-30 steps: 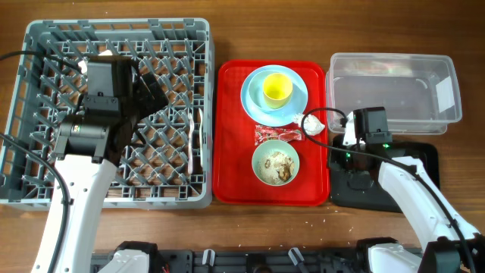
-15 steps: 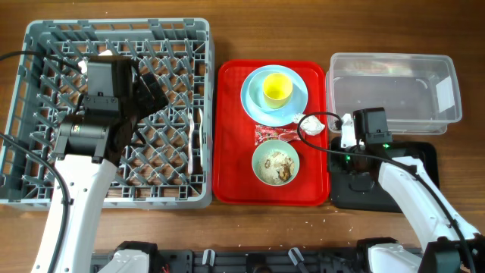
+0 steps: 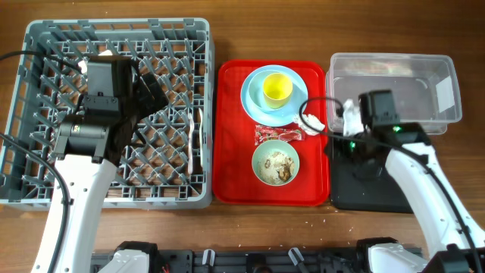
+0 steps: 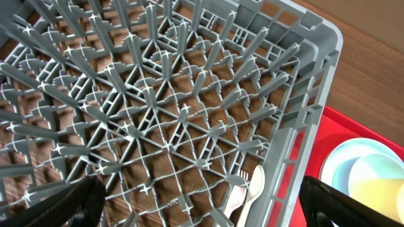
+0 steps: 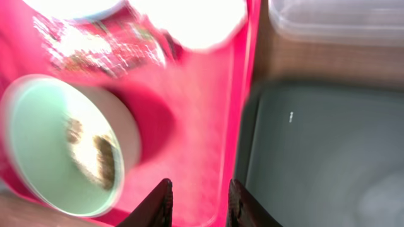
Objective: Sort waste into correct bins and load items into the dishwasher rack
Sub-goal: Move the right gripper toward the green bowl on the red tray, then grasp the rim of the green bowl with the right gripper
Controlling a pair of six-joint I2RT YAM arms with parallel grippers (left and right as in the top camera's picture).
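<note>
The grey dishwasher rack [image 3: 45, 45] fills the left; a white fork and spoon [image 4: 246, 189] lie at its right side. My left gripper [image 4: 202, 211] hangs wide open above the rack [image 4: 303, 82], holding nothing. On the red tray [image 3: 231, 174] sit a light blue plate [image 3: 254, 102] with a yellow cup [image 3: 276, 89], a red-and-silver wrapper [image 3: 269, 135], a pale green bowl [image 3: 276, 164] with food scraps [image 3: 282, 168], and a crumpled napkin [image 3: 314, 121] at the right edge. My right gripper [image 5: 199, 202] is open and empty over the tray's right rim, apart from the napkin [image 5: 189, 19].
The clear tub [image 3: 394, 57] stands at the back right, and the black tray [image 3: 379, 189] lies in front of it, partly under my right arm. A cable loops over the napkin. Bare wood table surrounds everything.
My right gripper has risen from the black tray's left edge and its jaws have parted. The napkin stays on the red tray. The left arm has not moved.
</note>
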